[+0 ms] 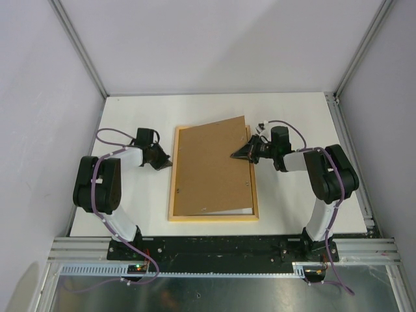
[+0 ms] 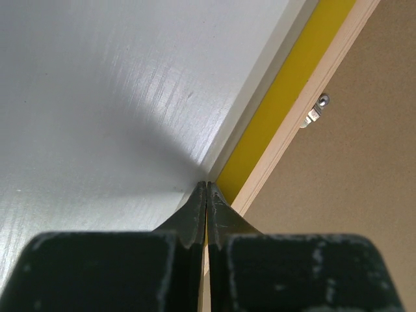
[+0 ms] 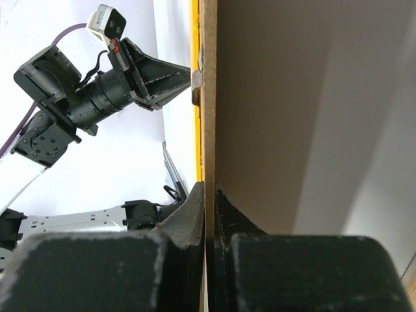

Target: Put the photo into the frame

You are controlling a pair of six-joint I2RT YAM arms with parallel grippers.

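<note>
Right gripper (image 3: 208, 190) pinches the edge of the backing board (image 1: 211, 166), which is tilted over the frame (image 1: 173, 185). Left gripper (image 2: 207, 187), pressed together, rests its tips against the frame's left rail. The photo (image 1: 229, 211), apparently the pale sheet inside the frame, is probably light and flexible, so it is best taken by an edge.

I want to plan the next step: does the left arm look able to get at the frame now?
Probably yes: the left fingers, closed, sit right at the left edge of the frame, and nothing lies between them.
</note>
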